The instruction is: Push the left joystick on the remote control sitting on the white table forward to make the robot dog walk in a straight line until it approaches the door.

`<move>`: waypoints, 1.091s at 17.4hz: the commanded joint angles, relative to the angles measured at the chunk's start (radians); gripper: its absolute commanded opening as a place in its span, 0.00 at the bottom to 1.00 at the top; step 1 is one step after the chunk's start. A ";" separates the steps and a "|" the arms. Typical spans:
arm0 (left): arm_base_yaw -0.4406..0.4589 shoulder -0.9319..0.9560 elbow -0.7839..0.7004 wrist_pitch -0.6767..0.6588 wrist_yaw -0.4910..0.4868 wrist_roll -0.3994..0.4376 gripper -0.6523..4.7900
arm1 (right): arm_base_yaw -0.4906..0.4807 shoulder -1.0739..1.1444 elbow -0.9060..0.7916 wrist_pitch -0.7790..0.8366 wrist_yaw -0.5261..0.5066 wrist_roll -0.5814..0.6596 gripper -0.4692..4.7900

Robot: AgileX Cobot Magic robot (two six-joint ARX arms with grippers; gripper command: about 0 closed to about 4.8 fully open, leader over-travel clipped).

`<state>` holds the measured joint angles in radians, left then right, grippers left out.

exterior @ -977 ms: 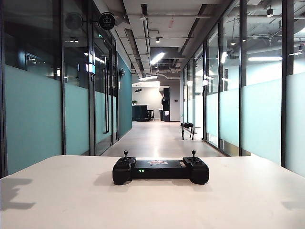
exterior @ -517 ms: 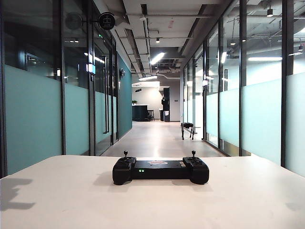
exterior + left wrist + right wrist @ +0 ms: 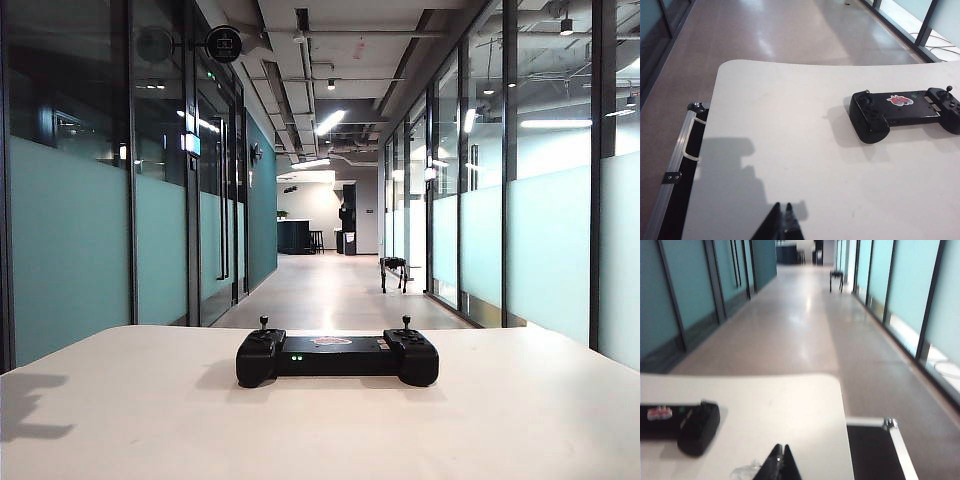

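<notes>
The black remote control [image 3: 337, 358] lies across the middle of the white table [image 3: 140, 420], two green lights lit on its front. Its left joystick [image 3: 263, 323] stands upright and untouched, like the matching right stick [image 3: 406, 322]. The robot dog [image 3: 393, 270] stands far down the corridor by the right glass wall. In the left wrist view my left gripper [image 3: 782, 205] is shut and empty over bare table, well short of the remote control [image 3: 905, 112] and its left joystick [image 3: 867, 92]. My right gripper [image 3: 781, 447] is shut and empty near the table's other end, beside the remote control [image 3: 695, 427].
Frosted glass walls line both sides of the corridor. A black case with metal edging sits beside each end of the table [image 3: 677, 165] [image 3: 875, 450]. A small clear glossy thing [image 3: 745, 471] shows next to my right gripper. Neither arm shows in the exterior view.
</notes>
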<state>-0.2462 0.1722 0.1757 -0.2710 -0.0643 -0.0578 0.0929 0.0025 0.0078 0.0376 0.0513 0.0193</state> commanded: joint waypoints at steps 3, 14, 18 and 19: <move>0.000 0.001 0.003 0.010 -0.002 -0.003 0.11 | 0.002 -0.003 -0.009 0.026 0.010 -0.002 0.08; 0.000 0.001 0.003 0.010 -0.002 -0.003 0.11 | 0.002 -0.003 -0.009 0.010 0.028 -0.002 0.08; 0.006 -0.045 0.003 0.036 -0.026 0.018 0.11 | 0.002 -0.003 -0.009 0.009 0.028 -0.002 0.08; 0.019 -0.064 0.003 0.065 -0.023 0.025 0.11 | 0.001 -0.003 -0.009 0.008 0.028 -0.002 0.08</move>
<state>-0.2375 0.1165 0.1753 -0.2539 -0.0868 -0.0418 0.0929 0.0025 0.0078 0.0353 0.0780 0.0189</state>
